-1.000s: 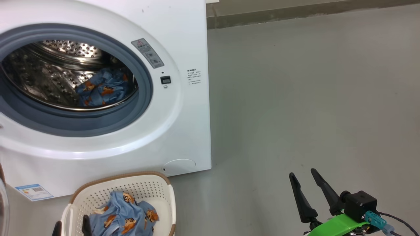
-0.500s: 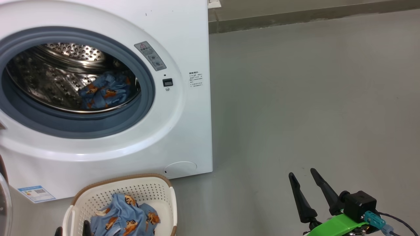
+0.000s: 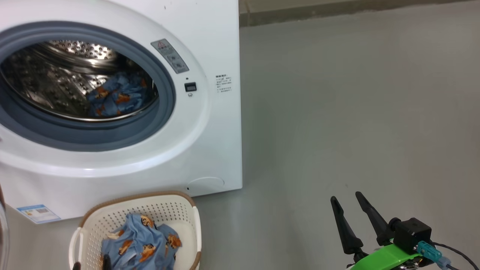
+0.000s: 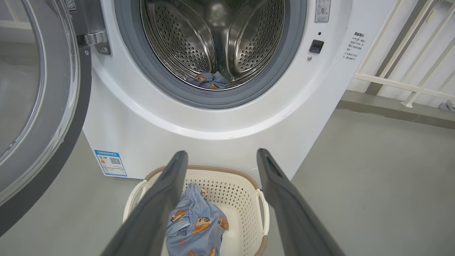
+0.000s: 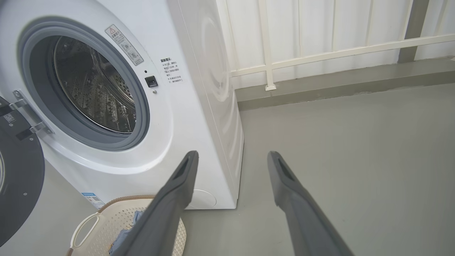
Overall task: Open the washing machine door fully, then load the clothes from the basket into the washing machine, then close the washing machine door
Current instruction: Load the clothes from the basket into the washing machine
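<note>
One washing machine (image 3: 210, 150), one door (image 4: 46, 174), one basket (image 3: 165, 212), two clothes bundles (image 3: 138, 243).

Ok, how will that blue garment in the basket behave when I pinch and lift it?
Likely floppy: the blue garment lies crumpled in soft folds in the basket, so it should sag and trail from a pinch. Probably light, being thin fabric. The small plastic basket might shift if a fold snags.

washing machine door (image 4: 39, 106) cropped left, basket (image 3: 137, 197) cropped below
</note>
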`<state>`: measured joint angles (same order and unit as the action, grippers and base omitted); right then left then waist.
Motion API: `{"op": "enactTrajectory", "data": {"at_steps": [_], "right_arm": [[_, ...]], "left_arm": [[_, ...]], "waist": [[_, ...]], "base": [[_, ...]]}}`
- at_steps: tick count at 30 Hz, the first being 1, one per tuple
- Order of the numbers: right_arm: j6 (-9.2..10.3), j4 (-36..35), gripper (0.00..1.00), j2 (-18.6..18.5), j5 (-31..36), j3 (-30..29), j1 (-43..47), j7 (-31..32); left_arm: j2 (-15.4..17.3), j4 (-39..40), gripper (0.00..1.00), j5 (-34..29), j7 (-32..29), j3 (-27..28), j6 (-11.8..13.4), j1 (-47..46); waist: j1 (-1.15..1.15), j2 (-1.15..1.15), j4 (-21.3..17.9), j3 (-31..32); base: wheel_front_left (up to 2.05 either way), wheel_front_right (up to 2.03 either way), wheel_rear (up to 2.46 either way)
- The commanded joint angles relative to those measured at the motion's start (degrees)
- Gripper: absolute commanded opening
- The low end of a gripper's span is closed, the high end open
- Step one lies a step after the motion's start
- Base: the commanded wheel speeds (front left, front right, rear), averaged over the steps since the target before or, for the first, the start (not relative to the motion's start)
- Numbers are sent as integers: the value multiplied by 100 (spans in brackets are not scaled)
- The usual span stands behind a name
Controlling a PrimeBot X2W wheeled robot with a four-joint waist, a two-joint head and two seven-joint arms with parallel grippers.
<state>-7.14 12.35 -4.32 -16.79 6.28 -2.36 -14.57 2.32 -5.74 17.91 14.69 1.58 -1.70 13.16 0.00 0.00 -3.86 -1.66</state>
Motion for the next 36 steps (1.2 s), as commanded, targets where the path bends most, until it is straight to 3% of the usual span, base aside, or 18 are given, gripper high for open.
{"op": "enactTrajectory", "data": {"at_steps": [1, 19, 36], "right_arm": [[-35, -174, 100, 7, -19, 125, -113, -43], [-35, -418, 100, 16, -25, 184, -773, -43], [-35, -650, 100, 22, -52, 137, -1162, -43]], "left_arm": [[56, 77, 100, -24, 30, 143, 23, -350], [56, -938, 100, -219, 30, 319, -398, -2271], [205, -2385, 100, -386, 30, 635, -565, -3727]], "waist": [[0, 0, -28, -161], [0, 0, -275, -1995], [0, 0, -492, -3251]], "base": [[0, 0, 0], [0, 0, 0], [0, 0, 0]]}}
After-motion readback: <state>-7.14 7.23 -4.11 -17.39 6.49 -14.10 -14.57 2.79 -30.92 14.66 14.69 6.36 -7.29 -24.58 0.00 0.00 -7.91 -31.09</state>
